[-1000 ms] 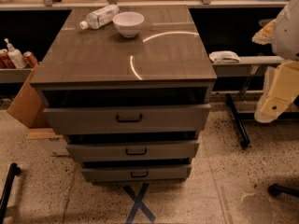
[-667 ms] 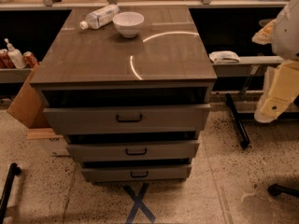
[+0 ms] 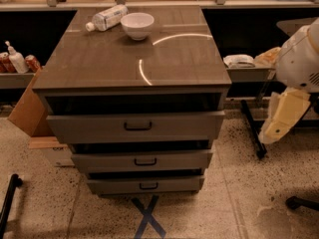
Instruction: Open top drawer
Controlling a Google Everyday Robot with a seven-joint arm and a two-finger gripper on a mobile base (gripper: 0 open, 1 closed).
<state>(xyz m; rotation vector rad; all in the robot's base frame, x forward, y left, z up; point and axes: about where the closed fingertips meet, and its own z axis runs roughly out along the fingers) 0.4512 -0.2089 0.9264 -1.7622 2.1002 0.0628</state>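
Note:
The top drawer (image 3: 99, 128) is the widest of three grey-brown drawers in a cabinet at the centre of the camera view. It has a small black bar handle (image 3: 138, 126) at its centre. Its front stands a little forward of the cabinet top, with a dark gap above it. Two narrower drawers (image 3: 142, 161) sit below it. My gripper (image 3: 280, 117), cream-coloured, hangs at the far right under the white arm (image 3: 300, 59). It is well clear of the drawer, to the right of the cabinet's front corner, and holds nothing that I can see.
A white bowl (image 3: 137, 25) and a lying plastic bottle (image 3: 107, 17) sit at the back of the cabinet top. A cardboard box (image 3: 27, 111) leans at the left. A black table leg (image 3: 251, 131) and a chair base (image 3: 301, 203) stand at the right. A blue tape X (image 3: 148, 218) marks the floor.
The arm and gripper have shifted a little down and to the left at the right edge. The drawers and the things on top have not moved.

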